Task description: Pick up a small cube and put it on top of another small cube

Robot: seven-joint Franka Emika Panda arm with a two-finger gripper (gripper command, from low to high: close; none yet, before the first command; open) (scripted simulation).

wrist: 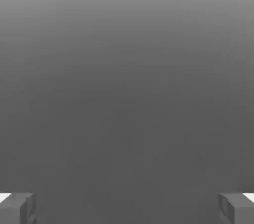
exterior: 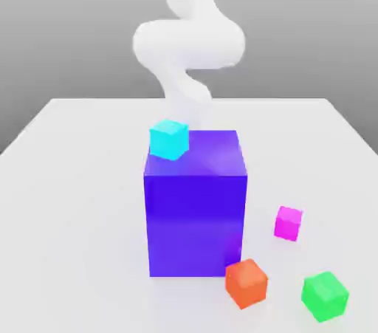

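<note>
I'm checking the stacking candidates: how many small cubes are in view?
4. The cyan cube is at the big block's top; the orange-red cube, magenta cube and green cube are on the table. The block may hide others.

Cyan cube [exterior: 169, 139] atop big blue-purple block [exterior: 196, 213]; magenta cube [exterior: 289, 224] near exterior view's right.

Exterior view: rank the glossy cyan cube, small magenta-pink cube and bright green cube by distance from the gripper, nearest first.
Judging from where the arm comes down, for the gripper:
1. Cyan cube, by the big blue-purple block's top, left side.
2. Magenta-pink cube, right of the block.
3. Green cube, front right.
</note>
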